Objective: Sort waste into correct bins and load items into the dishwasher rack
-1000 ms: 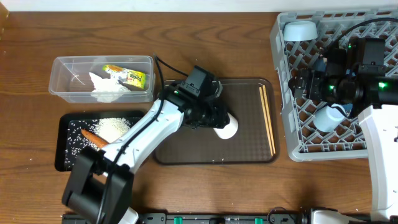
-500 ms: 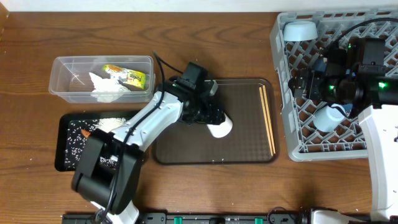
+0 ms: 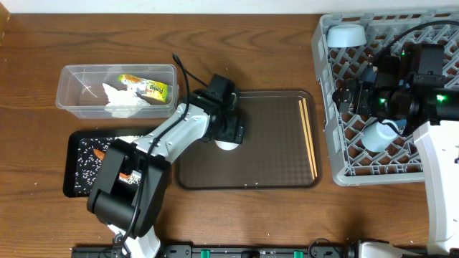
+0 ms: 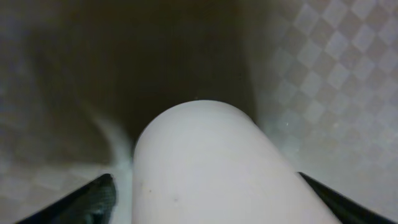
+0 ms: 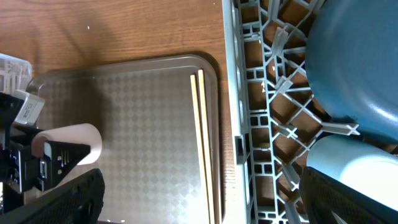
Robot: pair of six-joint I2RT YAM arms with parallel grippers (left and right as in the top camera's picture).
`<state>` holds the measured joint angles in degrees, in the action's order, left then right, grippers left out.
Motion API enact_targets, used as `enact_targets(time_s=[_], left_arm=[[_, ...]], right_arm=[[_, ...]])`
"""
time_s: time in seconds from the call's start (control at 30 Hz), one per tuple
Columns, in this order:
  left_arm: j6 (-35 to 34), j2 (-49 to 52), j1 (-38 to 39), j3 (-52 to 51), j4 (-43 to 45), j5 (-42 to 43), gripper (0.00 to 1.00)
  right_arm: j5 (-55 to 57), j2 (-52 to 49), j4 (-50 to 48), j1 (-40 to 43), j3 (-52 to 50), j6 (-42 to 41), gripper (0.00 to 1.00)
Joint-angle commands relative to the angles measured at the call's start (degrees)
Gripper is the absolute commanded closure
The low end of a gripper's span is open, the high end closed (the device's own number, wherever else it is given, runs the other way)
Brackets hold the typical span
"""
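The white cup (image 3: 228, 144) lies on its side on the left part of the brown serving tray (image 3: 272, 168). My left gripper (image 3: 229, 133) stands open round the cup (image 4: 205, 168), and a gap shows between one finger and its wall. The chopsticks (image 3: 308, 136) lie along the tray's right side. My right gripper (image 5: 208, 199) hangs open and empty over the left edge of the dishwasher rack (image 3: 324, 154). In the rack are the big dark-blue bowl (image 5: 354, 62), the small light-blue bowl (image 3: 346, 34) and the pale-blue cup (image 3: 378, 135).
The clear tub (image 3: 68, 89) at the back left holds the tissue (image 3: 122, 100) and the foil wrapper (image 3: 147, 87). In front of it the black tray (image 3: 72, 183) holds rice (image 3: 86, 168). My left arm crosses over that tray's right end.
My left gripper has moved left across the brown tray, the white cup moving with it, and its jaws have widened. The right arm has not moved.
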<state>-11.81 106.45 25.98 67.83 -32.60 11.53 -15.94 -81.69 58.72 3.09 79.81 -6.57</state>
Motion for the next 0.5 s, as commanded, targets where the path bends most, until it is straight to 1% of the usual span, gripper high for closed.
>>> enact_targets(time_s=[0.0, 0.03, 0.07, 0.23, 0.37, 0.47], left_arm=[[1.29, -2.67, -0.09, 0.44, -0.09, 0.57, 0.23], [1.31, -3.19, -0.09, 0.44, -0.09, 2.64, 0.29], [1.29, -3.76, -0.09, 0.44, -0.09, 4.9, 0.32], [1.22, -6.99, -0.09, 0.44, -0.72, 15.3, 0.33], [0.35, -7.56, -0.07, 0.39, -1.14, 25.55, 0.33], [0.17, -6.38, 0.48, 0.22, -1.01, 28.61, 0.32]], right_arm=[[0.09, 0.31, 0.04, -0.87, 0.07, -0.24, 0.01], [0.09, 0.31, 0.04, -0.87, 0.04, -0.24, 0.01], [0.09, 0.31, 0.04, -0.87, 0.07, -0.24, 0.01], [0.09, 0.31, 0.02, -0.87, 0.07, -0.24, 0.01], [0.09, 0.31, 0.02, -0.87, 0.07, -0.24, 0.01], [0.09, 0.31, 0.04, -0.87, 0.07, -0.24, 0.01]])
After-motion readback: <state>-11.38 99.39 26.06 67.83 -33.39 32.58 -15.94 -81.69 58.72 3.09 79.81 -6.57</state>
